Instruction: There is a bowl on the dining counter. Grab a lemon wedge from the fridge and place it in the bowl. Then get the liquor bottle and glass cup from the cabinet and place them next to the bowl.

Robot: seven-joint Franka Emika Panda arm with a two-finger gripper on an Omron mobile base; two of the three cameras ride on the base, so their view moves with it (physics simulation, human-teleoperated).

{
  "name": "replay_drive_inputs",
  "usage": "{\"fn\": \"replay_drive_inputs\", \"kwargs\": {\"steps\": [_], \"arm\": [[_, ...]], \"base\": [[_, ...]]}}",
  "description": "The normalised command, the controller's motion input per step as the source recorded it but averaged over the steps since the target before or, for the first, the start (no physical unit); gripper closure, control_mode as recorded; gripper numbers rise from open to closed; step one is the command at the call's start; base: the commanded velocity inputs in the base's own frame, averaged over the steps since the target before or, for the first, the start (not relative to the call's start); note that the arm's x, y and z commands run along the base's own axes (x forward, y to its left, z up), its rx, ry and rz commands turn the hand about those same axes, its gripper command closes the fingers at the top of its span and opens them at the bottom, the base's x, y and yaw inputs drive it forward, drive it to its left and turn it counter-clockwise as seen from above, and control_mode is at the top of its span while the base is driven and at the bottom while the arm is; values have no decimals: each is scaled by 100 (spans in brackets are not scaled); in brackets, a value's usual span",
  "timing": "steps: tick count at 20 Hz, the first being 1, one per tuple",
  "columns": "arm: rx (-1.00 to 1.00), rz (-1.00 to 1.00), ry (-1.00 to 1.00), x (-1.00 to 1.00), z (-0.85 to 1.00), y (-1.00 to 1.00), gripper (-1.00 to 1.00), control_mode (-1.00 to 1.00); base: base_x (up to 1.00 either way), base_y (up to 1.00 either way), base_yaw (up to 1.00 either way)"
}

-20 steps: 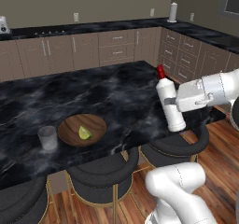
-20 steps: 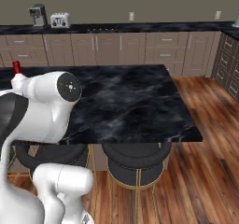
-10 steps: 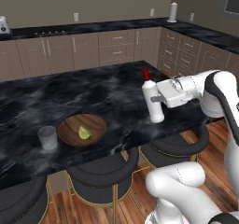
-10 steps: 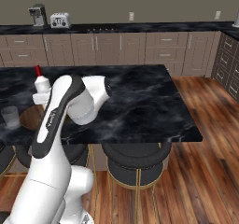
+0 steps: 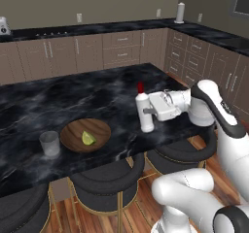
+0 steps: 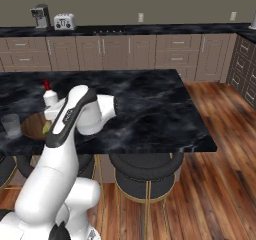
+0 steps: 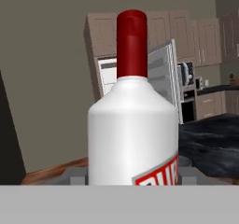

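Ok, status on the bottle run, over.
Gripper shut on liquor bottle, upright over dining counter. Lemon wedge in bowl, glass cup beside it. Path clear.

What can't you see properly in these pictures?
- Gripper fingers: in the hand view the liquor bottle covers part of them.
- Bottle's base: left base view, too small to tell if it touches the dining counter.
- Bowl: right base view, the arm hides its right part.
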Motion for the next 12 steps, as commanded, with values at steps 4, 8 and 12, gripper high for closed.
{"fn": "replay_drive_inputs", "kwargs": {"steps": [4,8,12], "arm": [[2,-9,-11,31,-36,8,100,-100],[2,-6,-6,36,-40,0,100,-100],[4,-3,-1,36,-40,0,100,-100]], "base": [[0,0,0],[0,0,0],[0,0,0]]}}
